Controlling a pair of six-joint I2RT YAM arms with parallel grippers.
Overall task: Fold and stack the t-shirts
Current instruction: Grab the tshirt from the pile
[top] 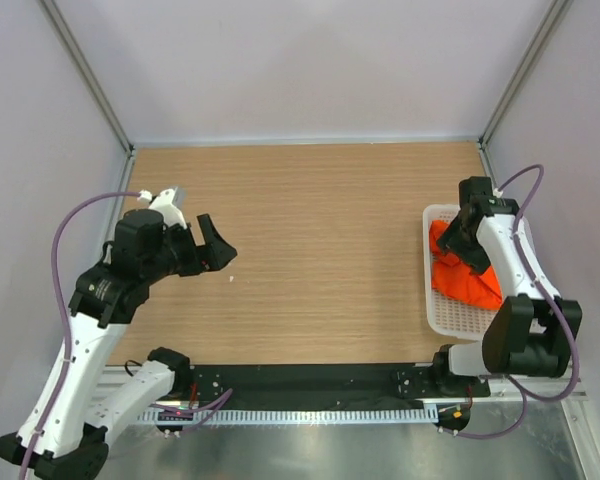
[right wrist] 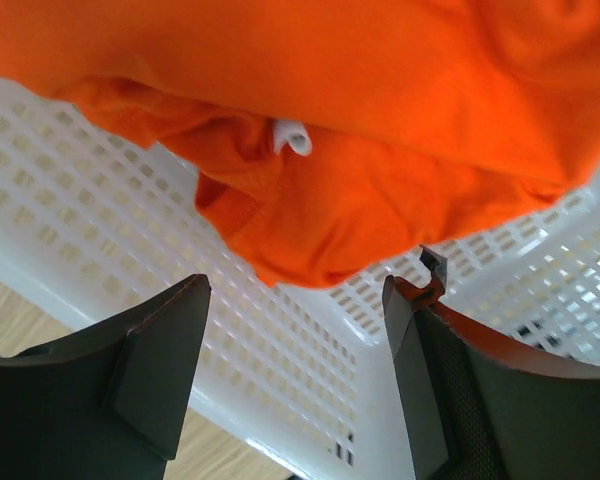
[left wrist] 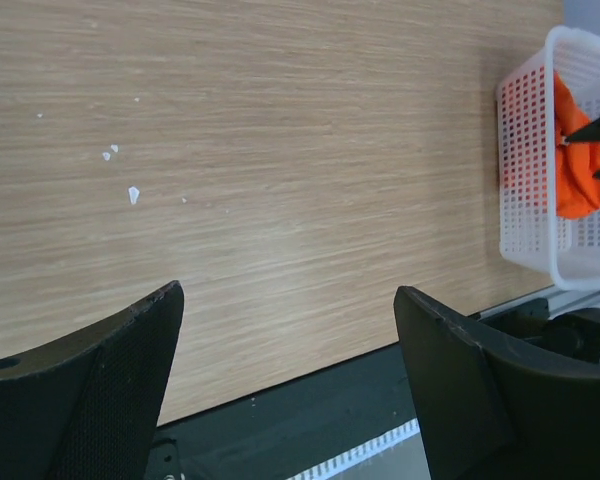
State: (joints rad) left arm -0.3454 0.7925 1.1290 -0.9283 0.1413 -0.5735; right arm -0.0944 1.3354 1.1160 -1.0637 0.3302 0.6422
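Observation:
A crumpled bright orange t-shirt (top: 467, 277) lies in the white lattice basket (top: 450, 322) at the table's right edge. It fills the upper part of the right wrist view (right wrist: 380, 110), with a small white label showing at a fold. My right gripper (top: 458, 236) hangs open just above the shirt's far end, its jaws (right wrist: 296, 300) wide apart with only basket floor between them. My left gripper (top: 212, 245) is open over bare wood at the left, far from the basket (left wrist: 540, 160); nothing sits between its jaws (left wrist: 290, 300).
The wooden table (top: 310, 250) is walled in by grey panels on three sides. A black strip and metal rail (top: 310, 385) run along the near edge. A few white specks (left wrist: 132, 193) lie on the wood near the left gripper.

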